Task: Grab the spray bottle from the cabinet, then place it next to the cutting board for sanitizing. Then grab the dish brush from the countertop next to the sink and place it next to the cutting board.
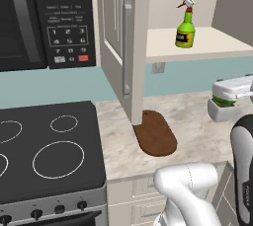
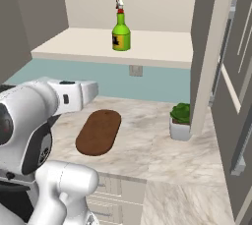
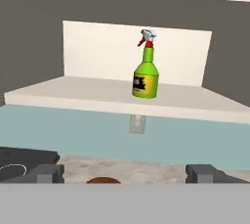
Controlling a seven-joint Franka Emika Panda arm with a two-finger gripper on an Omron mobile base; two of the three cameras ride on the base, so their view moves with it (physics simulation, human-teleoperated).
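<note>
Keypad on the microwave [image 1: 63, 20] control panel — digits legible in a grid: 1, 2, 3 on the top row, 4, 5, 6 below, 7, 8, 9 under those, with a 0 on the bottom row between a pale key and a red key. Upper function buttons on the same panel carry small lettering, too blurred to read. Yellow label on the spray bottle [image 1: 186, 25] bears dark markings — no words made out in the left base view, the right base view [image 2: 121, 33] or the hand view [image 3: 145, 71]. Small vertical print on the robot's dark arm link, illegible.
</note>
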